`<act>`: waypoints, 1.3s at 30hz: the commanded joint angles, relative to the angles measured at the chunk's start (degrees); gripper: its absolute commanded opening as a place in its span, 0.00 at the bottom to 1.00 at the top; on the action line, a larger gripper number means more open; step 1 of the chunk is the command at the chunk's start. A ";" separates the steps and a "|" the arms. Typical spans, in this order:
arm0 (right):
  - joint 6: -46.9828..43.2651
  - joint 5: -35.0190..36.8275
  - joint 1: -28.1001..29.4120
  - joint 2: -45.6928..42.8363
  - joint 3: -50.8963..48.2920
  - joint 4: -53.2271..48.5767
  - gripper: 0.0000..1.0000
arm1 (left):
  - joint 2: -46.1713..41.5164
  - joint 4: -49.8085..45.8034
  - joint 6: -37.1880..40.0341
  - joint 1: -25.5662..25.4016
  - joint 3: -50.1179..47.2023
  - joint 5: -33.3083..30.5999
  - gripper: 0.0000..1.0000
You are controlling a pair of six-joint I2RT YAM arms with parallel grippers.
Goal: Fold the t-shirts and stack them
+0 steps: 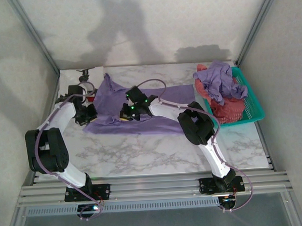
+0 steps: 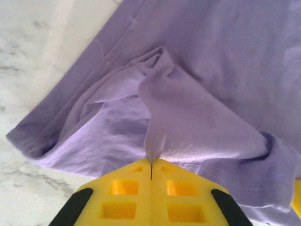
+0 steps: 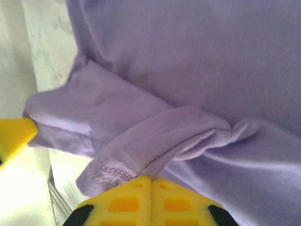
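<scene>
I see a lavender t-shirt (image 1: 109, 97) lying spread on the marble bench (image 1: 143, 154). My left gripper (image 2: 151, 162) has its jaws pressed together on a raised fold of cloth near the shirt's left edge. My right gripper (image 3: 151, 178) has its jaws closed tight on a hemmed fold near the middle. In the teal basket (image 1: 252, 101) at the right lie a second lavender t-shirt (image 1: 220, 79) and a coral-red t-shirt (image 1: 228, 110).

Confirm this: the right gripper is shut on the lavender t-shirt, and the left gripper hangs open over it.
Wrong on the left gripper: it is shut too, pinching a fold of the lavender t-shirt, as the left wrist view shows.
</scene>
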 commanded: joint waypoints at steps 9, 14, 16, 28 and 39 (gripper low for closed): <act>-8.04 -2.30 -5.33 11.73 19.39 -3.98 0.36 | 13.33 7.69 -4.73 1.26 11.22 13.40 0.18; -12.72 1.78 -6.61 6.97 18.51 -9.53 0.45 | 11.61 14.26 -9.02 3.14 10.03 11.55 0.48; -14.25 3.46 -7.06 3.73 16.06 -10.98 0.45 | 9.05 18.01 -10.94 3.70 8.15 10.21 0.41; -16.72 10.38 -7.67 -16.53 -5.52 -14.83 0.45 | 0.19 17.26 -10.38 2.59 -2.74 13.32 0.31; -16.10 9.71 -9.09 -21.53 -14.51 -13.67 0.44 | 4.93 20.19 -9.19 -2.95 -6.97 9.52 0.00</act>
